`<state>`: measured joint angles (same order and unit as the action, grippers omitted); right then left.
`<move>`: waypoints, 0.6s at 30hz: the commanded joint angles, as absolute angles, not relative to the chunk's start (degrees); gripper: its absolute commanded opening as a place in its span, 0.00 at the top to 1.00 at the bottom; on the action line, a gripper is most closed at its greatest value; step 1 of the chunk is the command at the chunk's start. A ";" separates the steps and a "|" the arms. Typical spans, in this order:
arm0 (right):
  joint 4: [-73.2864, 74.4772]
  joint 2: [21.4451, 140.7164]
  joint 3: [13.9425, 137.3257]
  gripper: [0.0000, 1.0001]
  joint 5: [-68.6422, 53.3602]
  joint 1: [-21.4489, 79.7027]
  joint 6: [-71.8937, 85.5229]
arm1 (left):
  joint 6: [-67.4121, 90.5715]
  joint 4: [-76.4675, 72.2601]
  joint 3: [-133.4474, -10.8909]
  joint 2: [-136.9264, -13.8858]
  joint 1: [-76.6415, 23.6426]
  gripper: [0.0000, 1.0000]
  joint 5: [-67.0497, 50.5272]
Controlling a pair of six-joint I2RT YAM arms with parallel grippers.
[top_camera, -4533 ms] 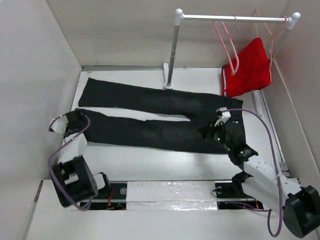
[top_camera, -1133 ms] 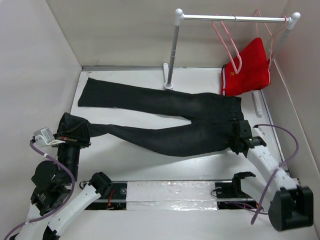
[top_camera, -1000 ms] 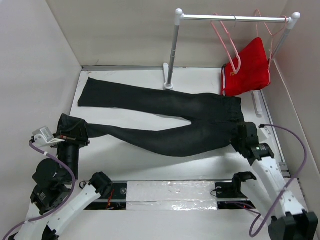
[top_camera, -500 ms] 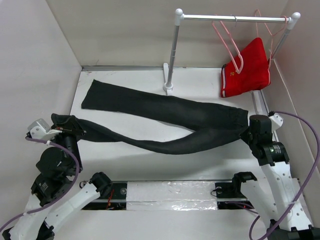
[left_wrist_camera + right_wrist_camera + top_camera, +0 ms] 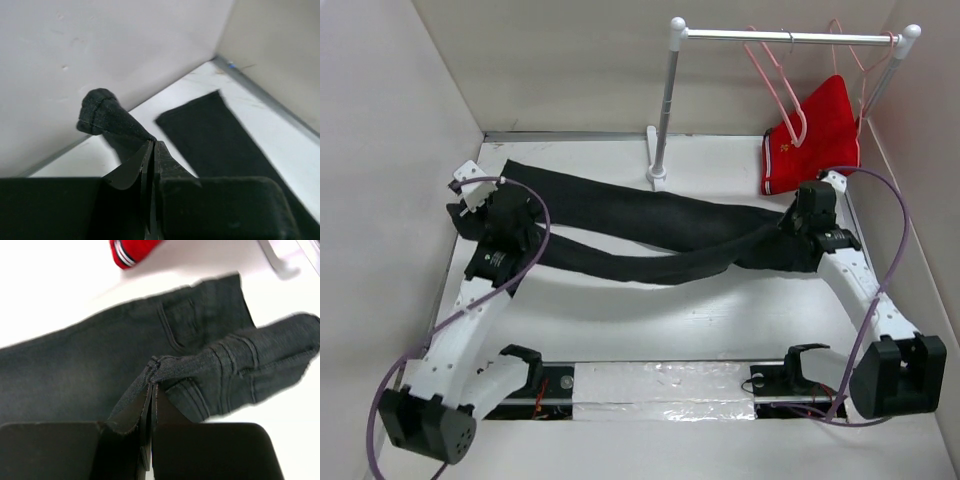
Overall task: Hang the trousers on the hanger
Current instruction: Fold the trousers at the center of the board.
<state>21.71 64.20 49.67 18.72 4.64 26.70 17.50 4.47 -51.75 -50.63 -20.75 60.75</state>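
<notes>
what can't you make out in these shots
Top view: left gripper fingertips, lost against the black trousers.
Right wrist view: red shorts, cut off by the top edge.
Right wrist view: trousers' button, not visible anywhere on the bunched waistband.

One trousers (image 5: 600, 200), two hangers (image 5: 767, 82), one shorts (image 5: 820, 135)

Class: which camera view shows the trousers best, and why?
Top external: the trousers appear whole, both legs. Left wrist shows only the leg ends; right wrist only the waistband end.
</notes>
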 commanded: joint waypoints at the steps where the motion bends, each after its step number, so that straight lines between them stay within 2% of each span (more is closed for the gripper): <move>1: 9.43 66.53 52.82 1.00 18.20 3.60 22.51 | 23.89 6.03 -55.34 -53.24 -13.37 1.00 53.96; 5: 4.58 69.78 52.56 1.00 14.78 1.33 21.01 | 27.32 8.79 -59.24 -63.69 -7.48 1.00 54.05; 9: 3.43 74.26 54.31 1.00 13.63 0.27 20.92 | 29.96 8.87 -60.73 -71.61 0.25 1.00 48.26; 18: -2.02 82.17 56.95 1.00 11.87 -1.49 21.45 | 24.97 5.19 -71.09 -87.87 0.97 1.00 50.97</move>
<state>5.15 81.52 53.56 10.63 -0.05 22.28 26.92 8.69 -66.13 -85.54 0.38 48.62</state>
